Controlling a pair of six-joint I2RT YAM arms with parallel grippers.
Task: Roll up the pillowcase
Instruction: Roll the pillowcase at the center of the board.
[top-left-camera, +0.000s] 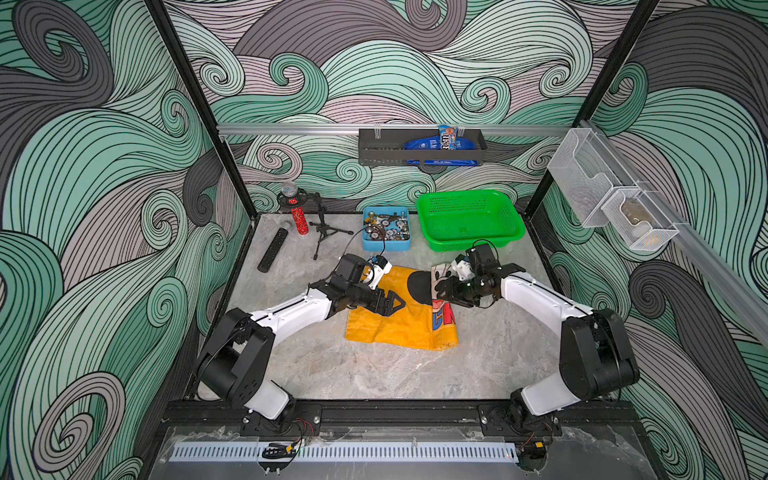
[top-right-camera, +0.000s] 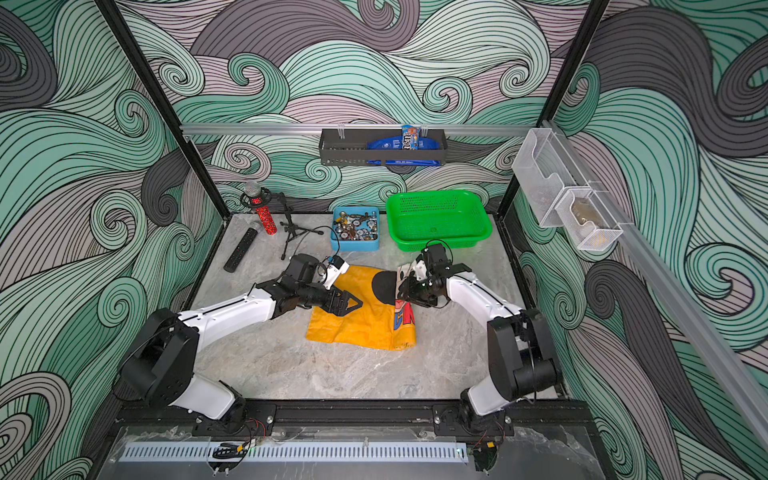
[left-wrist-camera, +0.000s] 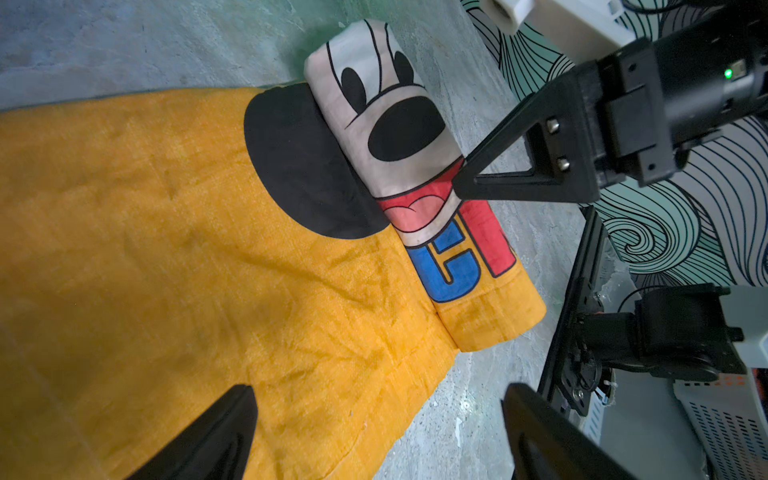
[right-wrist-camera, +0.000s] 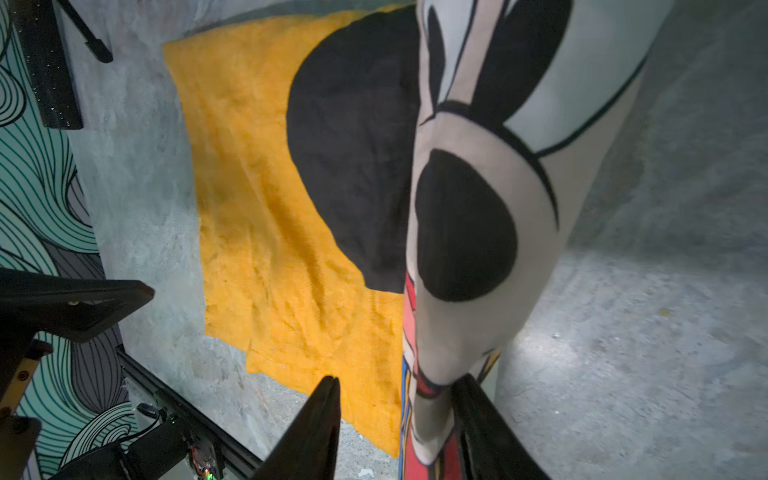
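The table (top-left-camera: 374, 374) carried the pillowcase (top-left-camera: 390, 328) between my two grippers. Most of it lay flat and mustard-yellow beneath and ahead of my left gripper (top-left-camera: 388, 305). Beyond my right gripper (top-left-camera: 446, 293) stood a green basket (top-left-camera: 473, 241), apart from the cloth.

The edge nearest my right gripper lay wound into a tight roll (left-wrist-camera: 407, 124). I judged the job begun, with the larger flat part yet to be wound.

My right gripper sat at the middle of that roll with its jaws partly apart. One finger touched the cloth at the printed red mouth and the other stood clear over the flat side, so nothing was clamped. I judged that stance suited to nudging or re-gripping the roll and turning it toward my left gripper.

My left gripper hung wide and empty above the flat cloth. It was well placed to pin the sheet so it would not slide as the roll advanced.

Just past my right fingertip I could read a blue "C" on the roll. Beside it was part of a red letter I could not make out. Far beyond both grippers, a packet (top-left-camera: 448, 137) in the wall rack bore lettering too small to read.
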